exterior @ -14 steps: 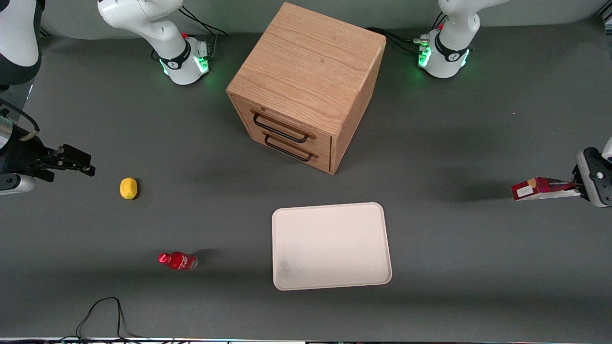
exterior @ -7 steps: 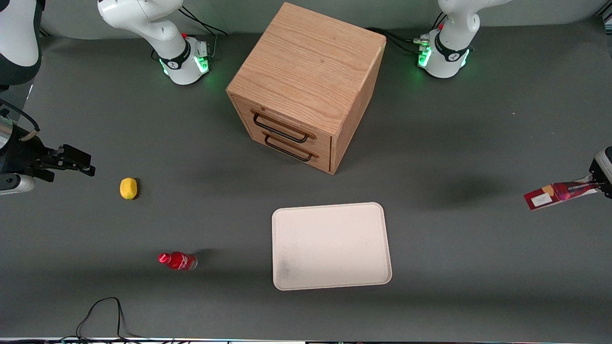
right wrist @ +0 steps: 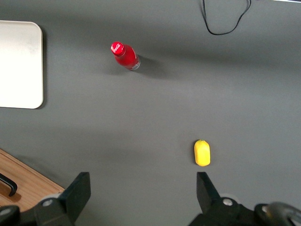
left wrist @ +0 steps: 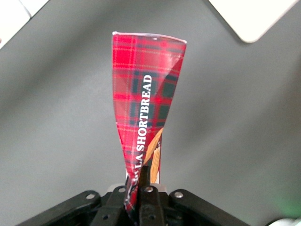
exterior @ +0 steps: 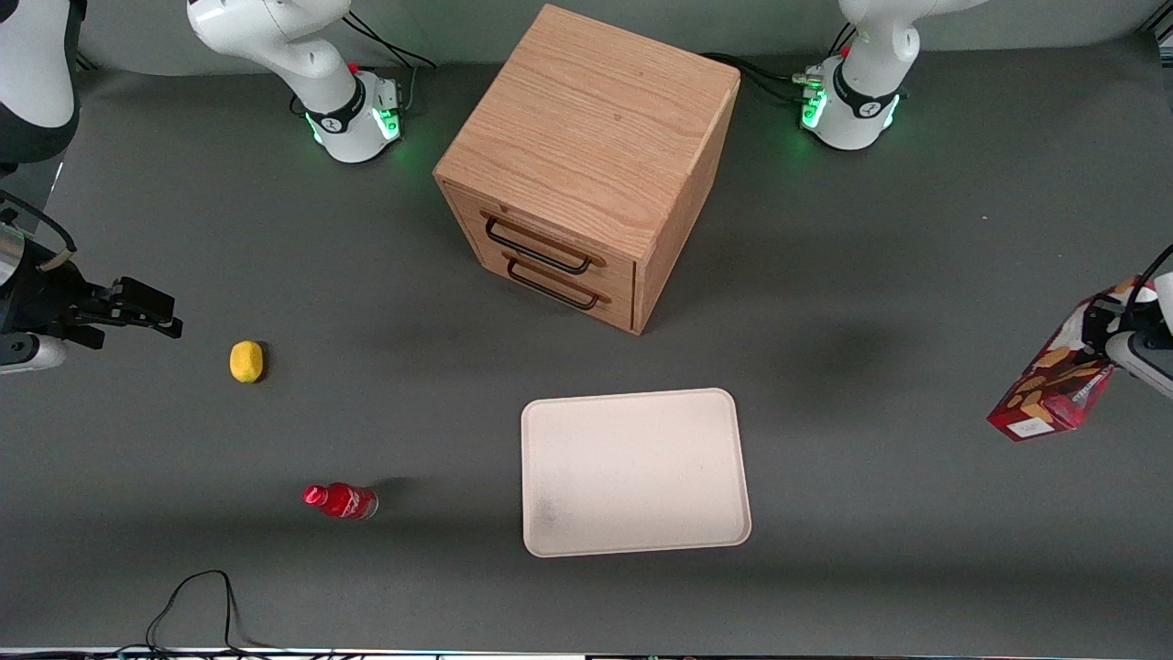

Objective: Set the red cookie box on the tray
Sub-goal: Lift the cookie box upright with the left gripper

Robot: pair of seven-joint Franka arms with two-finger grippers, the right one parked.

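Front view — the gripper (exterior: 1097,341) hangs above the table (exterior: 871,275) at the working arm's end, its jaws clamped on one end of the red cookie box (exterior: 1054,383). The box is clear of the table and tilts downward, its white end panel lowest and nearest the front camera. The tray (exterior: 635,472) lies flat and bare, well apart from the box, nearer the front camera than the wooden drawer cabinet (exterior: 586,165). A yellow fruit (exterior: 246,360) and a small red bottle (exterior: 340,500) lie toward the parked arm's end.

Left wrist view — the fingers (left wrist: 149,200) pinch the cookie box (left wrist: 143,113) narrowly at its end; the plaid carton, lettered "SHORTBREAD", looks squeezed thin at the grip and widens away from it. A corner of the tray (left wrist: 256,16) shows over the grey table.

Right wrist view — the bottle (right wrist: 125,56), the yellow fruit (right wrist: 202,153) and one edge of the tray (right wrist: 21,63) lie on the table; the box does not show here.
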